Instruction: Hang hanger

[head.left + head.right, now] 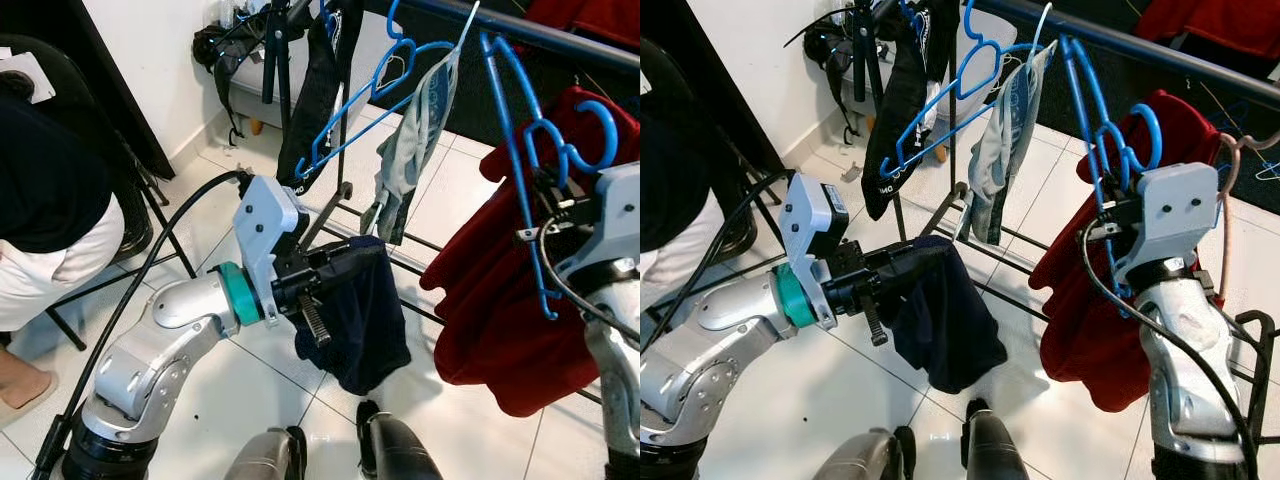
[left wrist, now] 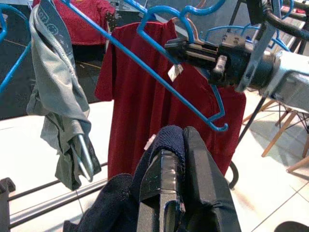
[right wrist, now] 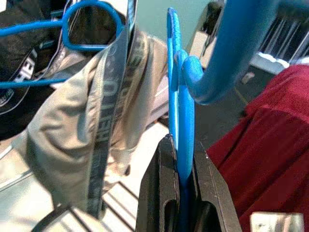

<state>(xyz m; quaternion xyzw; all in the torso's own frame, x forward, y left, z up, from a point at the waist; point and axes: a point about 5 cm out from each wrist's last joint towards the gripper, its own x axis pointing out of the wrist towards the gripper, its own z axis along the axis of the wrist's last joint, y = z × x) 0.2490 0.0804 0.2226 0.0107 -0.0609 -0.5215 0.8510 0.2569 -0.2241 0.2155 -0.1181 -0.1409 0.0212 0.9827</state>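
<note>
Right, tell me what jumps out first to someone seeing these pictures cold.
The right gripper stands out, its fingers shut on a blue hanger held up by the dark rail, beside a big red garment on the robot's right. Low on the left, the left gripper clamps a dark navy cloth above the white tiled floor. Between them a grey garment dangles from a white hanger.

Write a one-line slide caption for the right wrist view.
Right gripper shut on a blue hanger, beside grey garment and red garment.
</note>
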